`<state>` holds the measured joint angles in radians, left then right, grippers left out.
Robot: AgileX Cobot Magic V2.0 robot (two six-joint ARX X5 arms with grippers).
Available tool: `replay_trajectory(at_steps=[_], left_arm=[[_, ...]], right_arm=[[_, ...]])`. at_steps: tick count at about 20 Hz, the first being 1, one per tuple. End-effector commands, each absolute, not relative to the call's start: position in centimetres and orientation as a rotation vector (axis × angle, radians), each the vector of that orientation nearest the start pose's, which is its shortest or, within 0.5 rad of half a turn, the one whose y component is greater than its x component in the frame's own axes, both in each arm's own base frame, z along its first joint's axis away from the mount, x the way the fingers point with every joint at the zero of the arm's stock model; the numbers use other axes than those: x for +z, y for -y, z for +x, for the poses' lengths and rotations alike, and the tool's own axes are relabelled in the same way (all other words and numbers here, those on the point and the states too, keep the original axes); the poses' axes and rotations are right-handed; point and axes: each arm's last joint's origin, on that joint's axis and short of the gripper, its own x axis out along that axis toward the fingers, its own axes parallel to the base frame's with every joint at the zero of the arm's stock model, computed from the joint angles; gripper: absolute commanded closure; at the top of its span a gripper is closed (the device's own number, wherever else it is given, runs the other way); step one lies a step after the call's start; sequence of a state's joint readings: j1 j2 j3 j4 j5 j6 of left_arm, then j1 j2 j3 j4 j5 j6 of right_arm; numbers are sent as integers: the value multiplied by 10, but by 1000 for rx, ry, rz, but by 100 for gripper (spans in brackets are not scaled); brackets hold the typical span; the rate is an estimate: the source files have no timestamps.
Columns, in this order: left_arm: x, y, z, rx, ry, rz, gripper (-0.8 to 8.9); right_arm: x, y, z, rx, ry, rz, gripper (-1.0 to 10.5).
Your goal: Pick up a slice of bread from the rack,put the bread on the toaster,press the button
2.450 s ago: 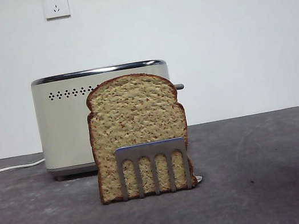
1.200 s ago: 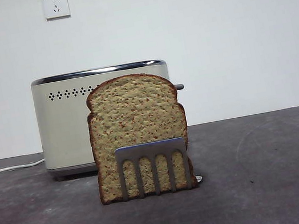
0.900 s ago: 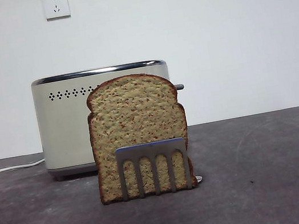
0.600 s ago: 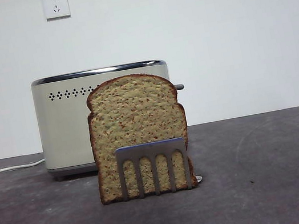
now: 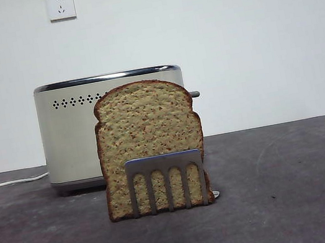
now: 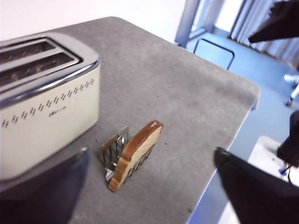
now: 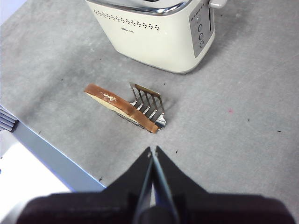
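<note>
The rack (image 5: 166, 180) stood closest to the front of the grey table (image 5: 290, 200), and I used it as my marker for everything else. The slice of bread (image 5: 148, 130) stood upright in the rack, pressed against the back of the prongs, and it rose much higher than the top bar. From my left wrist I saw the same slice (image 6: 135, 154) on its edge in the rack (image 6: 113, 148), with my left gripper (image 6: 149, 186) held up high over the table edge, well away from the rack. Its two black jaws were spread wide apart and held nothing. From my right wrist I saw the bread (image 7: 119, 106) and the rack (image 7: 148, 105) too. My right gripper (image 7: 153, 158) hung up high, well away from the rack, with its jaws pinched tight together and nothing between them. Behind the rack stood the toaster (image 5: 71, 137), cream white with a shiny top rim. The button (image 5: 195, 94) stuck out from the toaster's narrow end. Farther back than the rack and the toaster was the white wall with two sockets (image 5: 60, 5).
</note>
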<state>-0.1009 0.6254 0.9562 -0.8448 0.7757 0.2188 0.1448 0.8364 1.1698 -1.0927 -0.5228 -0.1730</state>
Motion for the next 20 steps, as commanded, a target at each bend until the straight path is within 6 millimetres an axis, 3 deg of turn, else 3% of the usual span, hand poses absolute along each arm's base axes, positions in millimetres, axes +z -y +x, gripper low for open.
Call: replay_trajectory(at_steps=[1, 4, 8, 12, 20], left_arm=[[363, 37, 101, -935, -380, 142, 202], [377, 55, 122, -982, -415, 273, 203], [377, 99, 152, -1057, -490, 515, 216], [361, 143, 177, -1071, -545, 738, 216], [308, 203, 213, -1168, -631, 851, 217]], right_arm=[[373, -33, 120, 704, -698, -22, 958], [372, -33, 122, 704, -704, -21, 958], [371, -33, 125, 703, -716, -19, 958], [371, -33, 125, 703, -717, -19, 958], [370, -33, 126, 703, -722, -18, 958]])
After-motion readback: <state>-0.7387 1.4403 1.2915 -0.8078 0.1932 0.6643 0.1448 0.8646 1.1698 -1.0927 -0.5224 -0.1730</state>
